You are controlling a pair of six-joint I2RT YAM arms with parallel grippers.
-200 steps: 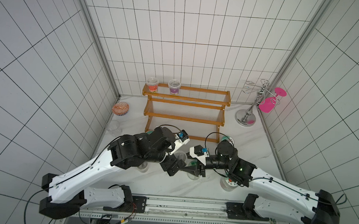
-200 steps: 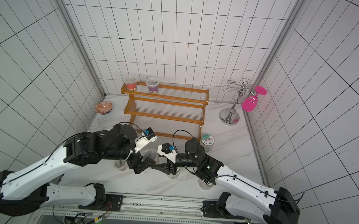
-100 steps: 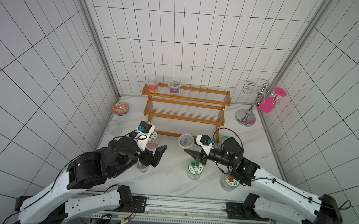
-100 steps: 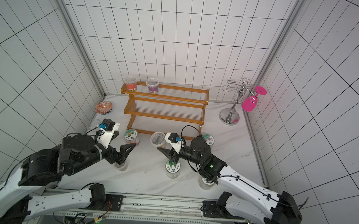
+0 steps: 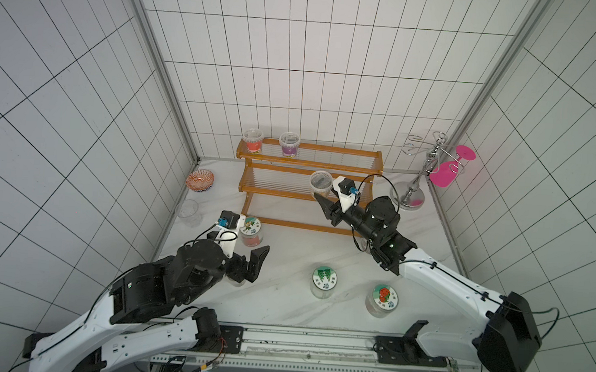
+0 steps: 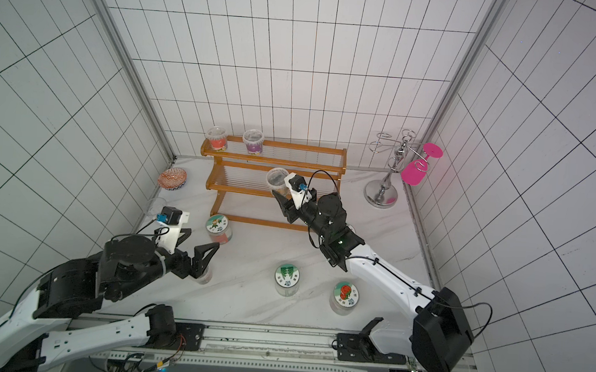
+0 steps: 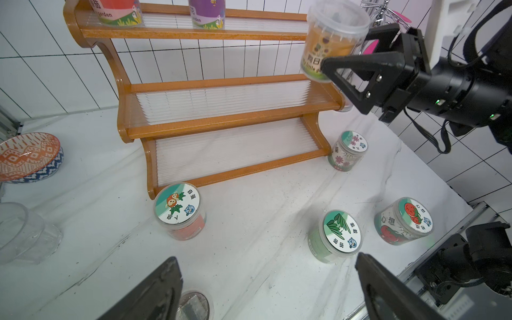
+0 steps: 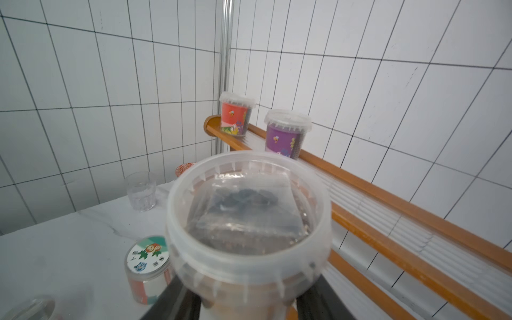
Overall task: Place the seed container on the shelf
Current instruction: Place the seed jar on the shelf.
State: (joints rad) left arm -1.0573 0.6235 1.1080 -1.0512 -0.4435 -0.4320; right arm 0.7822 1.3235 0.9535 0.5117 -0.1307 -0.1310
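I'm looking at a robotics lab cell dressed up as a kitchen corner. White tiled walls (image 5: 297, 68) close in three sides, joined by bare aluminium posts (image 5: 163, 77). The marble-look worktop (image 5: 302, 252) ends at a metal rail (image 5: 314, 346) that carries the left arm (image 5: 145, 291) and right arm (image 5: 444, 283). The wooden shelf (image 7: 221, 123), chrome glass stand (image 5: 409, 202) and patterned bowl (image 5: 200, 180) are household pieces.

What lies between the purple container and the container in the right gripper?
Only bare top-tier rods of the shelf, as the left wrist view shows.
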